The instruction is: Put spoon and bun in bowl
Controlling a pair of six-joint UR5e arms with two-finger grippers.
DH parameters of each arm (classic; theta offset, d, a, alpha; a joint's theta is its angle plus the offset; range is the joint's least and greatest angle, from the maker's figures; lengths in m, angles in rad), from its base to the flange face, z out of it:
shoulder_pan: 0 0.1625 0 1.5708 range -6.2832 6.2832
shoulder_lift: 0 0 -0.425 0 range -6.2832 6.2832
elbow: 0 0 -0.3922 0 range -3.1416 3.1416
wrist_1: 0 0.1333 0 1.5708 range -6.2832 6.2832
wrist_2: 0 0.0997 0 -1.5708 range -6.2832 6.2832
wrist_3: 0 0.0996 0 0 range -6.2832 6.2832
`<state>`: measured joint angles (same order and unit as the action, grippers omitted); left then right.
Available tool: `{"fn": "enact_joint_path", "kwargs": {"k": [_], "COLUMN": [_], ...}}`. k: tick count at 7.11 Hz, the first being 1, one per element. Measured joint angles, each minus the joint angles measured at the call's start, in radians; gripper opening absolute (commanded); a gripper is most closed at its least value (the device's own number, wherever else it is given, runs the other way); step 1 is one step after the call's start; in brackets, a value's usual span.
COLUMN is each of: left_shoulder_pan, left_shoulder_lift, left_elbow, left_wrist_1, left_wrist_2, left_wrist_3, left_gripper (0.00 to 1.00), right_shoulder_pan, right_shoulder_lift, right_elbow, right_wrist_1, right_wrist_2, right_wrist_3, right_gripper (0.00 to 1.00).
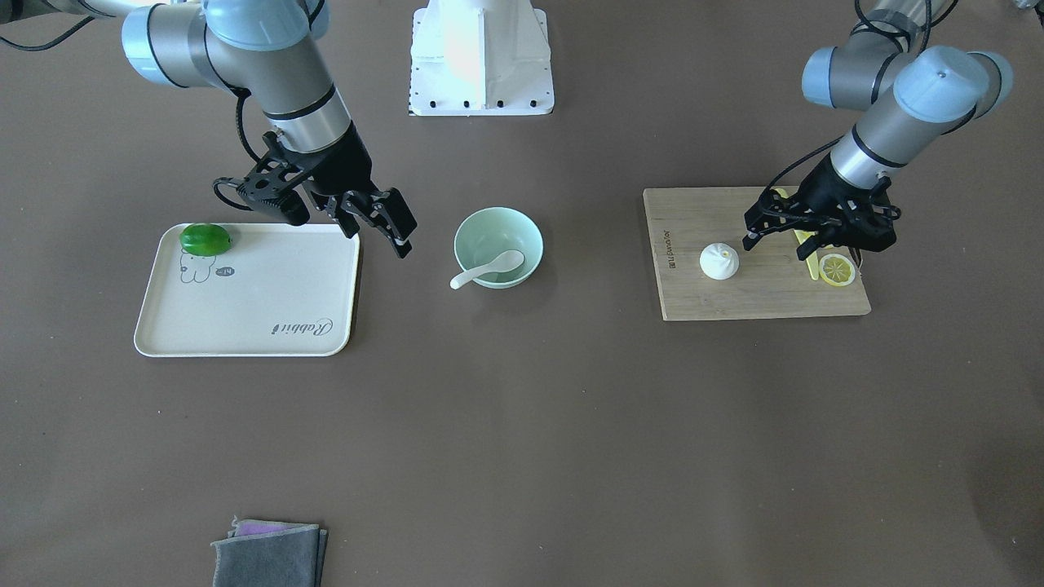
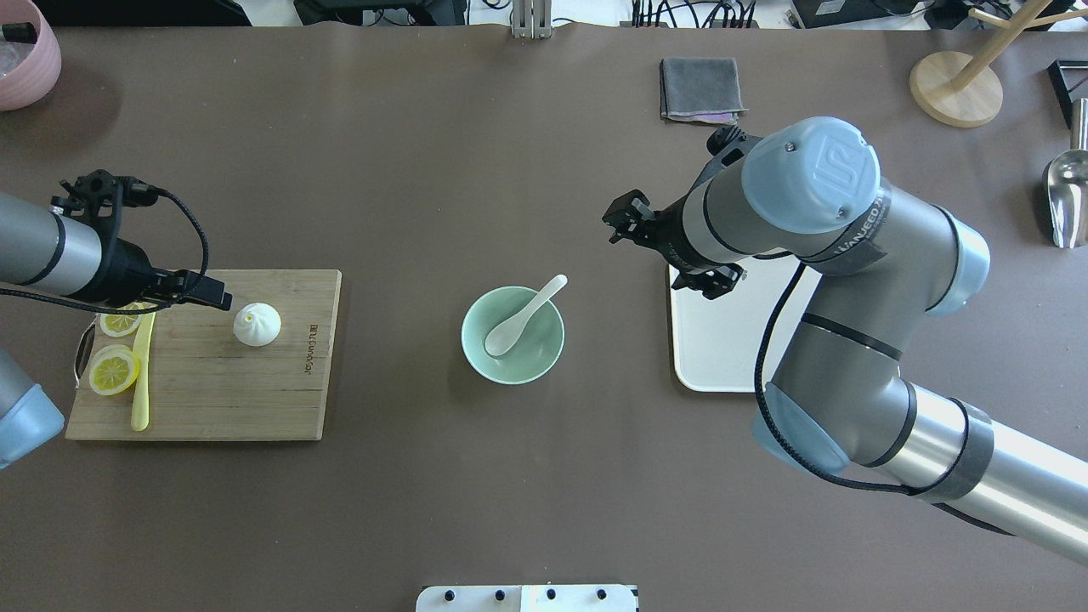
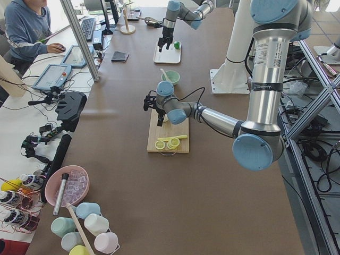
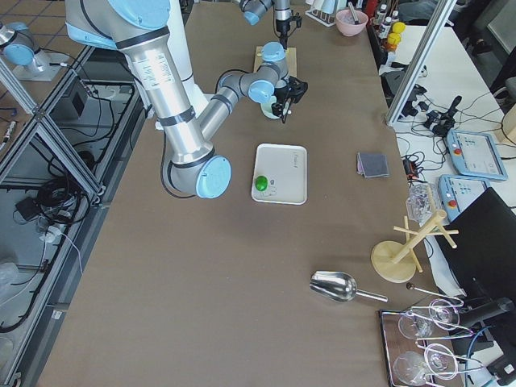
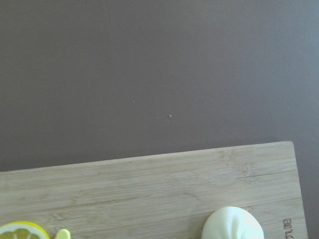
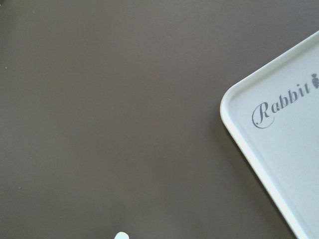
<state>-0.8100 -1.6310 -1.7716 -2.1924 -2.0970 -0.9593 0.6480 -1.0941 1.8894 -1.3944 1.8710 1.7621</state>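
The white spoon (image 1: 489, 267) lies with its scoop inside the mint-green bowl (image 1: 526, 232) and its handle over the rim; both also show in the overhead view, spoon (image 2: 518, 323) and bowl (image 2: 476, 350). The white bun (image 1: 718, 261) sits on the wooden cutting board (image 1: 734, 297), and shows in the overhead view (image 2: 257, 324) and left wrist view (image 5: 233, 225). My left gripper (image 1: 754, 227) hovers just beside the bun, open and empty. My right gripper (image 1: 379, 232) is open and empty, above the tray's corner nearest the bowl.
Lemon slices (image 1: 837, 269) and a yellow-green knife (image 2: 141, 374) lie on the board under my left wrist. A cream tray (image 1: 269, 302) holds a green pepper (image 1: 205, 239). A grey cloth (image 2: 699, 87), pink bowl (image 2: 21, 59), wooden stand (image 2: 956, 85) and metal scoop (image 2: 1067, 200) sit at the far edge.
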Motion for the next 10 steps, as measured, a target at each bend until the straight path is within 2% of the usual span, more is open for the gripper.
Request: {"fn": "enact_joint_path", "kwargs": {"k": [1,2,3,7,10], "left_shoulder_pan": [0.039,0.069,0.089,0.113,0.143], "left_shoulder_lift": [-0.003,-0.009,-0.017,-0.072,-0.22], "left_elbow": [0.004,0.006,0.006,0.0,-0.031], "left_wrist_1": [0.0,0.0,0.0,-0.005,-0.001], "left_wrist_2": [0.029,0.043,0.053,0.067,0.067], "left_wrist_3": [-0.005,-0.008,-0.019,-0.087,-0.285], "left_gripper": [0.82,0.6,0.01,0.0,0.0], "right_shoulder_pan": [0.019,0.029,0.033,0.039,0.062], "right_shoulder_lift": [-0.047,-0.08,-0.098,-0.124,-0.15], "right_elbow": [0.035,0.058,0.067,0.066,0.068], "right_wrist_1": [0.0,0.0,0.0,0.001,0.002], "right_wrist_2": [0.023,0.035,0.04,0.042,0.044], "right_wrist_3": [-0.039,-0.067,-0.079,-0.104,-0.149], "right_gripper": [1.0,1.0,1.0,1.0,1.0]}}
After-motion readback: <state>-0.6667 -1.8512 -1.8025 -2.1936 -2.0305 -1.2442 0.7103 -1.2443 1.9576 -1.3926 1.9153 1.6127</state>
